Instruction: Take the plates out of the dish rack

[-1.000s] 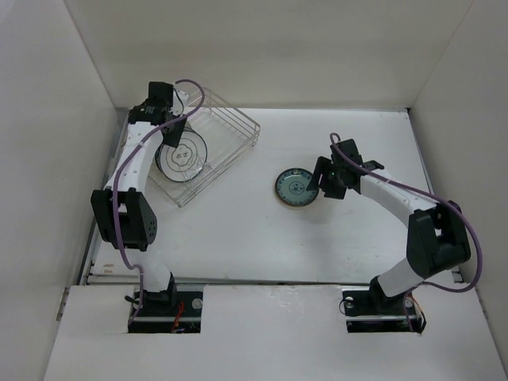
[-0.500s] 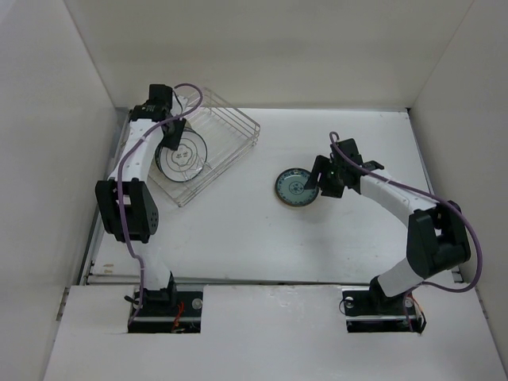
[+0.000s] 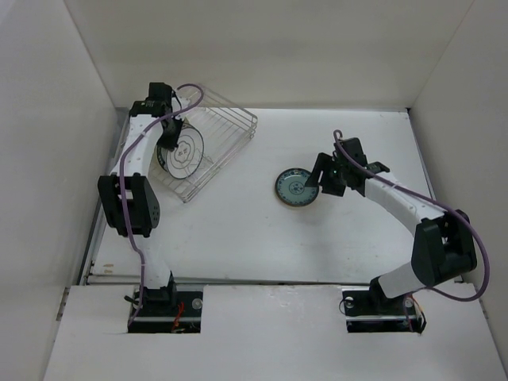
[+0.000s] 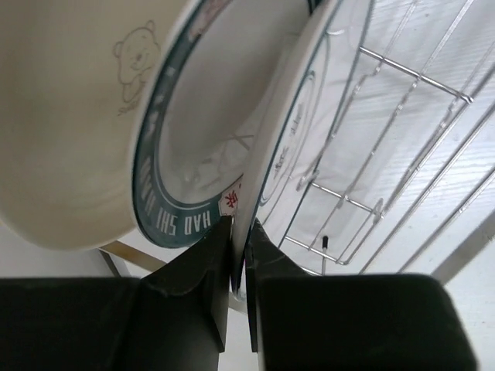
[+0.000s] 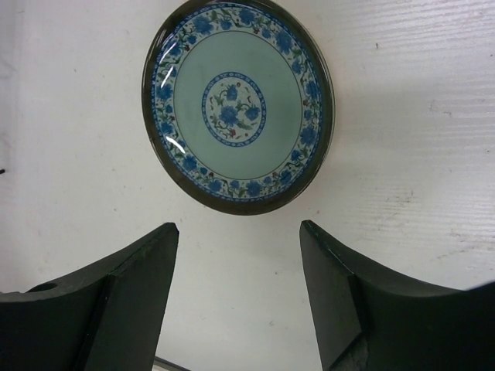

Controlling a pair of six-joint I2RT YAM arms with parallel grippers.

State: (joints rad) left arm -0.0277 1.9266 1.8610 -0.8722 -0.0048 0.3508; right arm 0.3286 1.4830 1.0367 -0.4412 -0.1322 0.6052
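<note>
Left gripper [image 4: 238,236] is closed tight on the rim of the white ringed plate [image 4: 290,147], which stands on its edge in the dish rack [image 4: 418,75] at the far left of the table [image 3: 262,238]. Just behind it stand a plate with dark lettered rim [image 4: 166,209] and a cream plate [image 4: 69,116]. Right gripper [image 5: 238,229] is partly open and holds nothing, close beside the teal patterned plate [image 5: 238,104], which lies flat on the table.
</note>
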